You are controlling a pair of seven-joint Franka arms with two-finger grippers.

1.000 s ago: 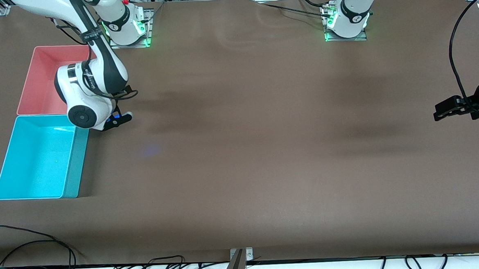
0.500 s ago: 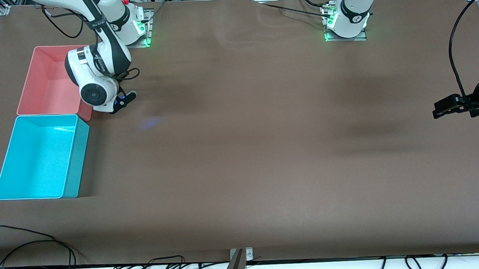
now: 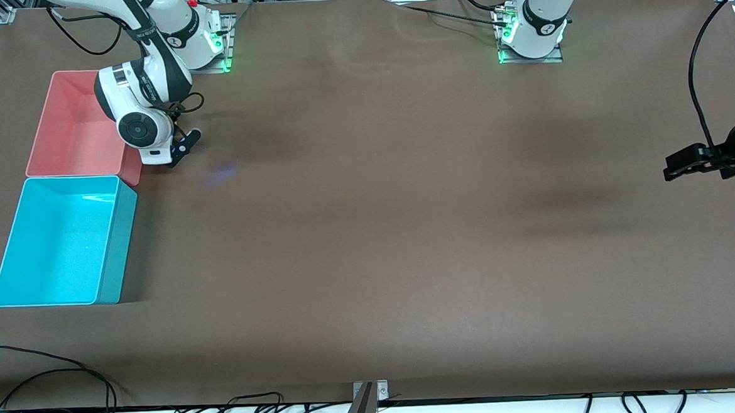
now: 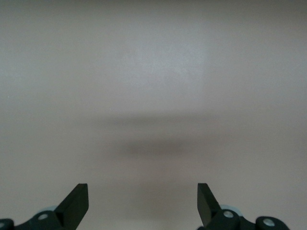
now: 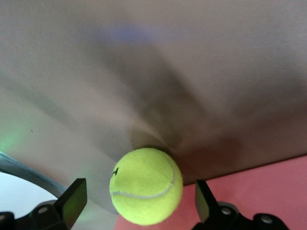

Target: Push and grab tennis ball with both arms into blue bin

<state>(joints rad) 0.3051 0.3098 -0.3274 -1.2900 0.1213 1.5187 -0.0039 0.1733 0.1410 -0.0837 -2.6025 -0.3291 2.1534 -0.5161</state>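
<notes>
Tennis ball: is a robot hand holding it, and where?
No. The fuzzy yellow-green tennis ball sits between the right gripper's open fingers, with gaps on both sides; nothing pinches it. The left gripper is open and empty.

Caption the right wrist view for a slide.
Right gripper open, tennis ball between its fingers, by the pink bin.

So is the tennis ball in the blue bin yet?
No. The blue bin looks empty in the front view, and the right wrist view shows the tennis ball between the right gripper's open fingers.
</notes>
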